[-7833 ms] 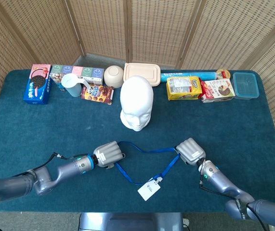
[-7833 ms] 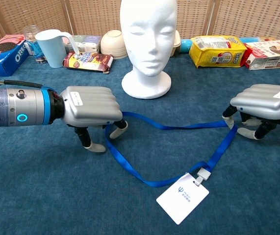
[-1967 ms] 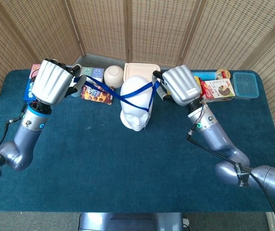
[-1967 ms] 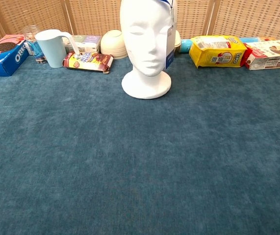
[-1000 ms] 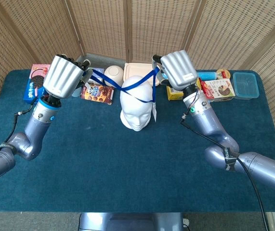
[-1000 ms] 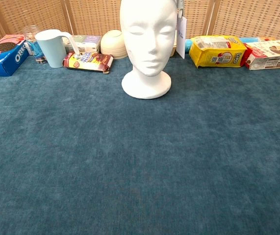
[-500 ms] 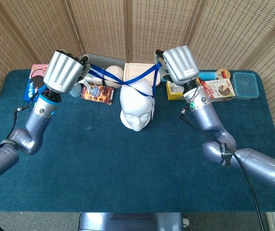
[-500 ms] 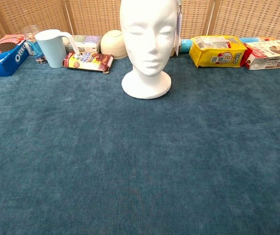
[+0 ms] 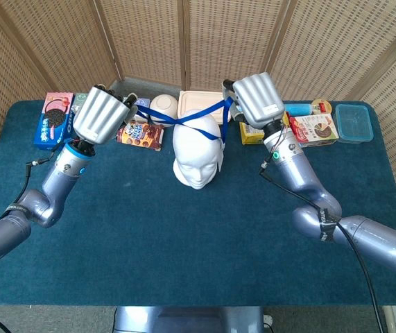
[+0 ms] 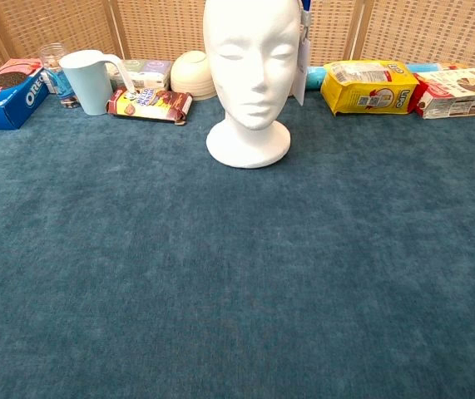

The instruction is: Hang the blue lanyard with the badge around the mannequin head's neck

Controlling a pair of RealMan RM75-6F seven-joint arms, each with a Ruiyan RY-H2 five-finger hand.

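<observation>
So both hands are up high over the back of the table, holding the blue lanyard [image 9: 199, 119] stretched out between them, and the strap crosses right over the top of the white mannequin head [image 9: 197, 148]. Makes sense to me: you need the loop spread wide to get it past the widest part of the head before it can drop to the neck. Right now it's not on the neck yet, it's draped across the crown, and it looks like the two runs of strap cross each other up there, so the loop may be a bit twisted.

The badge [image 10: 301, 71] dangles beside the head on the robot's right, near the ear, and from the chest camera you only see its white edge peeking out next to the cheek.

The left hand [image 9: 100, 114] sits above the snack packet [image 9: 141, 134] and mug area, back of the hand toward the camera, forearm angling down toward the near left corner. Its fingers look curled in around the strap end, though the actual contact is hidden behind the knuckles. The right hand [image 9: 256, 99] is just beside the head at the far side, above the yellow bag [image 9: 252, 132], fingers closed on the other end of the strap, arm bending down to the near right.

My guess is both need to move further back and lower so the loop clears the head.
</observation>
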